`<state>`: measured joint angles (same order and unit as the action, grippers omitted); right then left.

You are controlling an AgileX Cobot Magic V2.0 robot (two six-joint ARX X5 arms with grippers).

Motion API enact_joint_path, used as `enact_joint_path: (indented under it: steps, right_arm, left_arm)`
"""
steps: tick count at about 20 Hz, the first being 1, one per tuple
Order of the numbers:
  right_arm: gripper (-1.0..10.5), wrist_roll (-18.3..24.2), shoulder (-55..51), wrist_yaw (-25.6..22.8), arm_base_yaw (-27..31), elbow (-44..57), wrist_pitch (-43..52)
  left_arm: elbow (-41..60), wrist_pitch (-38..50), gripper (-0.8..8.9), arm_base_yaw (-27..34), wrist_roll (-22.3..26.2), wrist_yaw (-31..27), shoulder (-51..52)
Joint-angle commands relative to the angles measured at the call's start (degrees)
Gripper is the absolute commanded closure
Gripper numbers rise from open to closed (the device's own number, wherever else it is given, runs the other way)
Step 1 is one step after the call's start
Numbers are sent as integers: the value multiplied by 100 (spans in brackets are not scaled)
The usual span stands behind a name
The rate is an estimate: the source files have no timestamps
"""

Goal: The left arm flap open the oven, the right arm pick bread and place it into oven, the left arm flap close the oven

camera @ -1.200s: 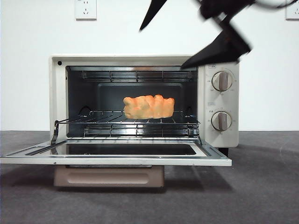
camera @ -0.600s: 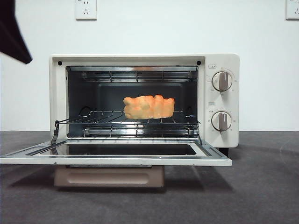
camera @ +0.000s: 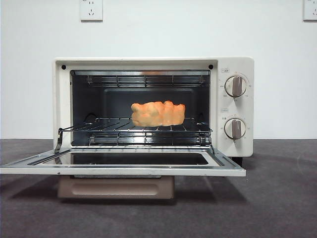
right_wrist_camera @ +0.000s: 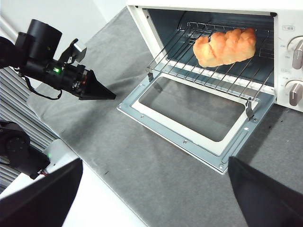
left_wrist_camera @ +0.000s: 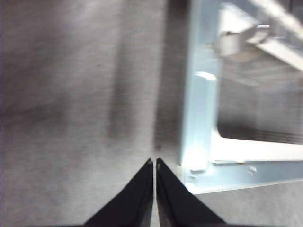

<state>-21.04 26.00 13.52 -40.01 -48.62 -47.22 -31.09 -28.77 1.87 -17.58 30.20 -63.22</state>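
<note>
The cream-white oven stands with its door flapped down flat. The golden bread lies on the wire rack inside, right of the middle. No arm shows in the front view. In the left wrist view my left gripper is shut and empty, low over the grey cloth just beside the door's outer corner. The right wrist view shows the left gripper to the left of the door. My right gripper is open and empty, high above and in front of the oven, with the bread in sight.
Two beige knobs sit on the oven's right panel. The beige handle hangs under the open door. Wall sockets are behind. The cloth's left edge lies near the left arm.
The open black gripper at the front view's upper right has gone out of view. A dark arm part showed at the upper left half a second ago and is gone too. Oven and bread unmoved.
</note>
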Motion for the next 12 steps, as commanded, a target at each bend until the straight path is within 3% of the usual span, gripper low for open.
enact_joint_path:
  steps: [1,6,12]
  right_arm:
    - [461,13,9,2,-31,-103,57]
    - [461,52,9,-4,-31,-103,59]
    - [461,55,9,-39,-31,-103,72]
  left_arm:
    - [2,59,801,-2,-44,195,-389]
    - [2,297,801,-57,44,756,-1226]
    - [2,455,801,-55,39,1303,-1469]
